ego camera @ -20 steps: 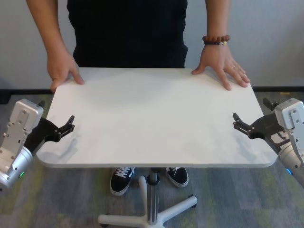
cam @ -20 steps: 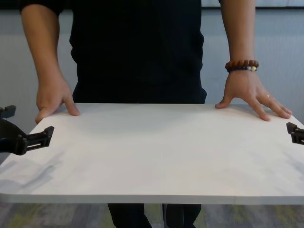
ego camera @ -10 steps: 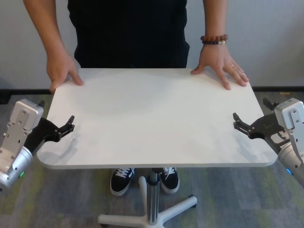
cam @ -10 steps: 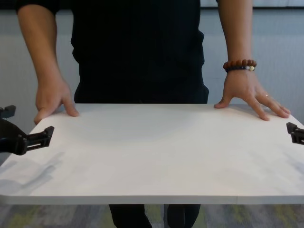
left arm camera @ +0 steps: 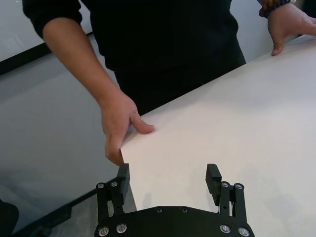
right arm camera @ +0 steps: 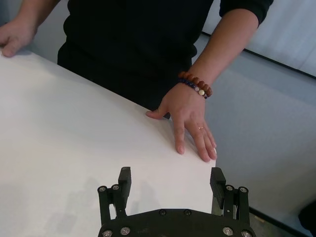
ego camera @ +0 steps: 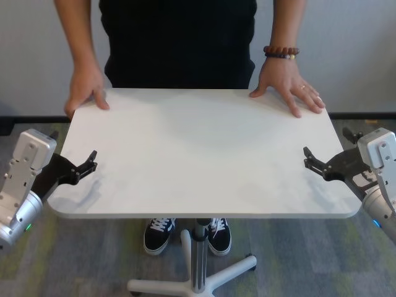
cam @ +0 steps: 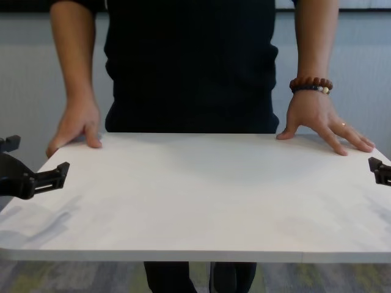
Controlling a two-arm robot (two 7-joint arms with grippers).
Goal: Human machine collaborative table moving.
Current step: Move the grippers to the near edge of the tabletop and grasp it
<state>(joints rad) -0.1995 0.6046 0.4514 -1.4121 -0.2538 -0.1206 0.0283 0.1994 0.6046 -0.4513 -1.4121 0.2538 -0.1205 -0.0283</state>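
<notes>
Bench (ego camera: 198,148), white with rounded corners, stands on its silver pedestal leg (ego camera: 198,260) directly before the robot. At its far edge the human (ego camera: 179,37) rests both hands on the far corners. The left gripper (ego camera: 91,162) straddles the left edge with jaws apart; the right gripper (ego camera: 307,158) does likewise at the right edge, neither clamped on it.

Grey carpet (ego camera: 309,260) (green-flecked), pale wall (ego camera: 359,49)

A plain pale wall (ego camera: 359,55) with dark baseboard (ego camera: 362,115) meets grey-green patterned carpet (ego camera: 80,260).
</notes>
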